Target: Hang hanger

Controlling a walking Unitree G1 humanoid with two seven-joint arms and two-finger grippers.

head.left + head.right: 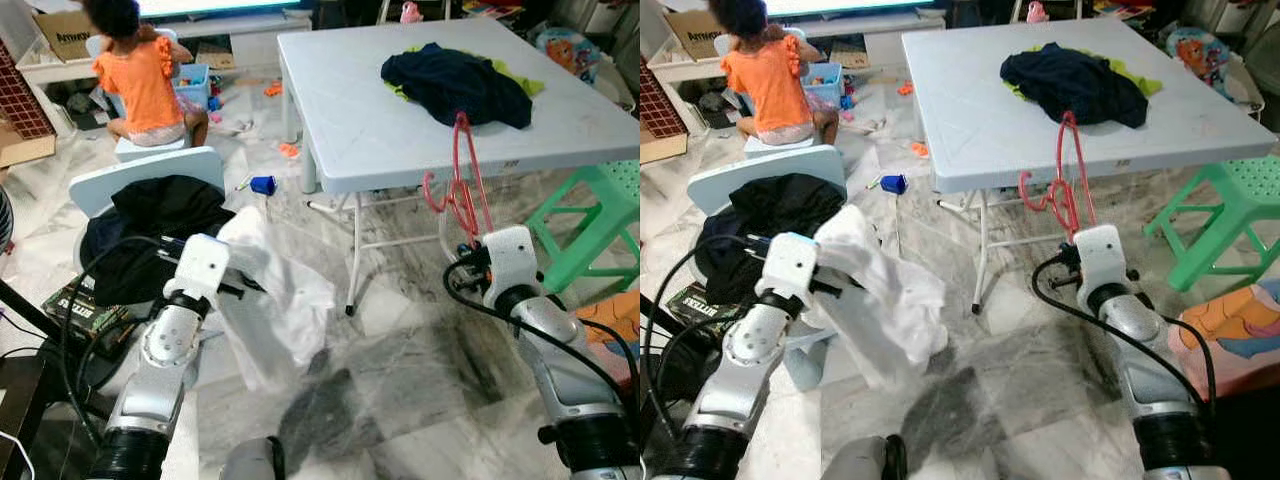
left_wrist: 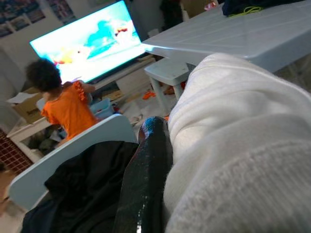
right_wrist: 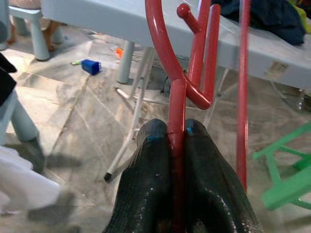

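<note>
- here the right gripper (image 3: 177, 141) is clamped on the red hanger (image 1: 461, 175), upright before the table (image 1: 340, 110).
- looks light, stiff, slick; grip the bar.
- left gripper (image 1: 235, 285) pinches the white garment (image 1: 285, 300).

Both arms are silver metal tubes built in ringed segments, each ending in a boxy white wrist housing, the left arm (image 1: 165, 350) and the right arm (image 1: 555, 350) alike. Thick black cables loop out beside each wrist and run back along the forearms, and dark collars close the lower ends of the arms near the picture's edge. The fingers (image 3: 204, 189) are long, glossy black and rounded at the tips, with small blue marks near the ends on the right pair, and one left finger (image 2: 146, 179) shows the same wet-looking black sheen.
</note>
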